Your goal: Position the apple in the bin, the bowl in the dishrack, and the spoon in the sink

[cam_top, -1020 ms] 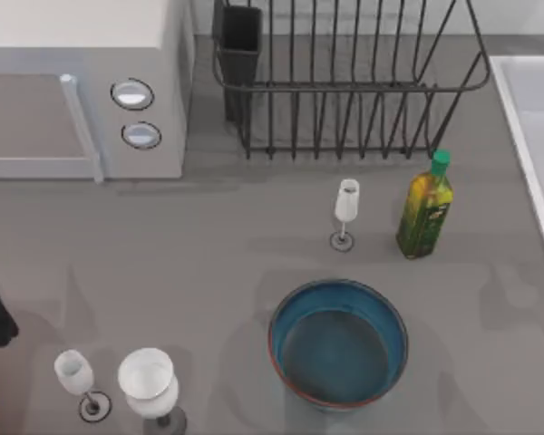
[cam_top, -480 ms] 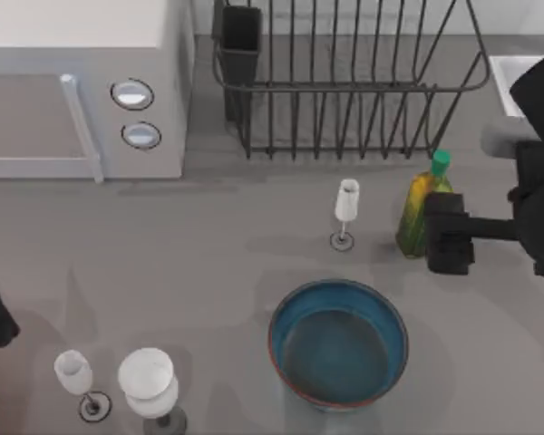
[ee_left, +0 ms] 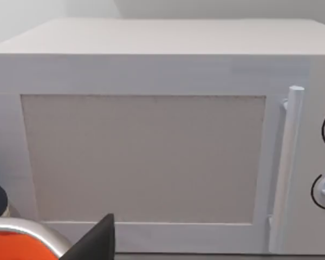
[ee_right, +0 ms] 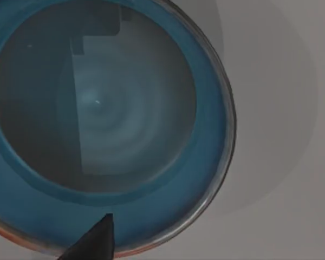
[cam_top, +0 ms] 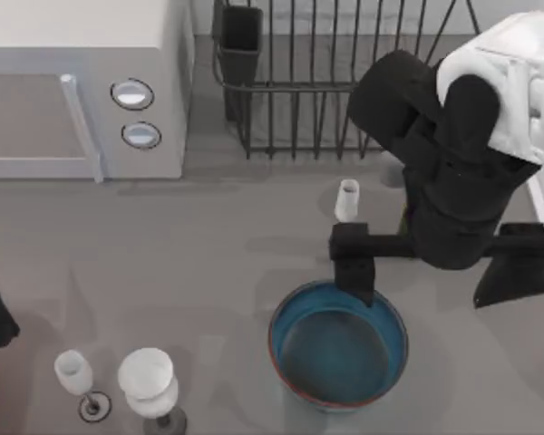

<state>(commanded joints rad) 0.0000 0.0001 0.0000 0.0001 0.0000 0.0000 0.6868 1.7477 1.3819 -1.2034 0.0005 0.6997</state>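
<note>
- Grey table (cam_top: 208, 272): white microwave (cam_top: 82, 91) at far left, black dishrack (cam_top: 326, 82) behind centre, empty.
- Blue bowl (cam_top: 338, 344) sits near front, right of centre, upright, nothing inside.
- Right gripper (cam_top: 440, 263) hovers just behind the bowl's far rim, fingers spread wide, gripping nothing.
- Left gripper (ee_left: 92, 244) parked at left edge facing the microwave; grip state cannot be told.

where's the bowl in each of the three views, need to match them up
Top view: the bowl sits low and centre-right on the table, under the right claw.
Right wrist view: the bowl spreads across most of the picture, seen from above.
Left wrist view: not in it; the microwave is there.
Shared landmark: the bowl's reddish-brown rim.
</note>
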